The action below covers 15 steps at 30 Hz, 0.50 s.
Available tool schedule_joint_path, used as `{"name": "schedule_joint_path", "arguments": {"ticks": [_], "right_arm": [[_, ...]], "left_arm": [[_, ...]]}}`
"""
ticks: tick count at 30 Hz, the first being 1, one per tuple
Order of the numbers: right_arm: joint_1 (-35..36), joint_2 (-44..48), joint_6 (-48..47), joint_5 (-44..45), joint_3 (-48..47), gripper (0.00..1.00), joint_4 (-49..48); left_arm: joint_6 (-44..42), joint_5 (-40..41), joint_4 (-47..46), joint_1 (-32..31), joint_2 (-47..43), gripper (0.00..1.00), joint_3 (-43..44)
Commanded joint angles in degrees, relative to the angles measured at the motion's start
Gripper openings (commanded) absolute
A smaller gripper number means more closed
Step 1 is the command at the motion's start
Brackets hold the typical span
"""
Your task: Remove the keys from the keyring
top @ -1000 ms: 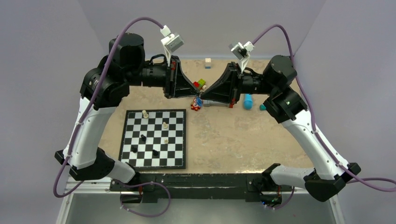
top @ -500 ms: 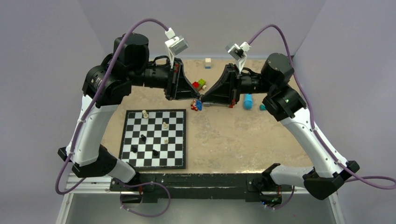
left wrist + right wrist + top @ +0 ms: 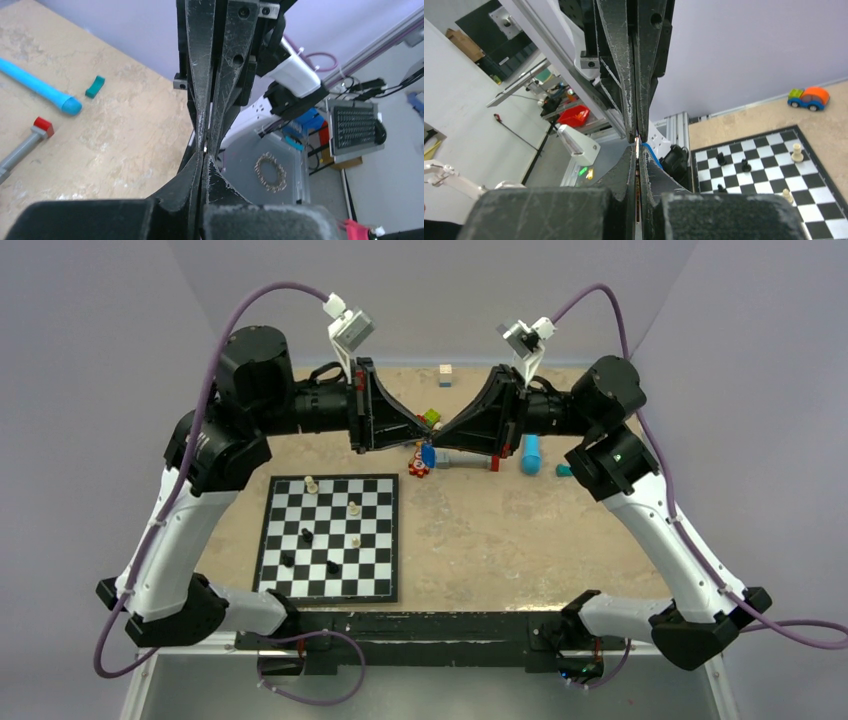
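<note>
As both arms lift and roll their wrists, the left tool [image 3: 427, 435] and the right tool [image 3: 438, 435] meet tip to tip above the far middle of the worktop [image 3: 500, 530]. A second ago that meeting point sat lower. It has since drifted toward twelve o'clock, and the left arm's elbow has swung out toward nine.

The keyring [image 3: 428, 454] has come along with them. Its blue tag now dangles just under the joined tips, near a small red toy [image 3: 418, 469] at its six o'clock, which it seemed to rest against half a second back.

Each tool's jaws are pressed together on the keyring's thin metal. The wrist cameras show that metal only as a bright sliver between the facing tips, so it is not clear which tool nips the ring and which a key. The keys themselves are too small to make out.

The chessboard [image 3: 330, 540] lies at seven o'clock from the tag. A grey bar with a red end [image 3: 465, 459] and a blue cylinder [image 3: 531, 455] lie off at three.

To this onlooker the bunch looks raised for working room. The tips have not parted, so no key appears freed yet. The step in hand looks like twisting or drawing a key along the ring, and either grip could slip on so slight a hold.
</note>
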<state>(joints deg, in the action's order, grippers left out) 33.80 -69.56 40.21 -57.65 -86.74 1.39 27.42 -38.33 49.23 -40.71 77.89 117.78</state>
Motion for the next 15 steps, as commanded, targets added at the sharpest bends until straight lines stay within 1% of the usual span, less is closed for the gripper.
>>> {"name": "schedule_joint_path", "arguments": {"ticks": [1,3,15], "right_arm": [[0.5,-0.6,5.2,8.7,-1.4,0.0,-14.6],[0.5,-1.2,6.6,9.5,-2.0,0.0,-16.6],[0.5,-3.7,10.3,11.4,-4.2,0.0,-23.2]], "left_arm": [[8.2,-0.9,-13.8,-2.4,-1.0,0.0,-5.8],[9.2,-0.3,-15.7,-2.4,-2.0,0.0,-7.0],[11.3,1.6,-19.6,-2.5,-4.3,0.0,-10.3]]}}
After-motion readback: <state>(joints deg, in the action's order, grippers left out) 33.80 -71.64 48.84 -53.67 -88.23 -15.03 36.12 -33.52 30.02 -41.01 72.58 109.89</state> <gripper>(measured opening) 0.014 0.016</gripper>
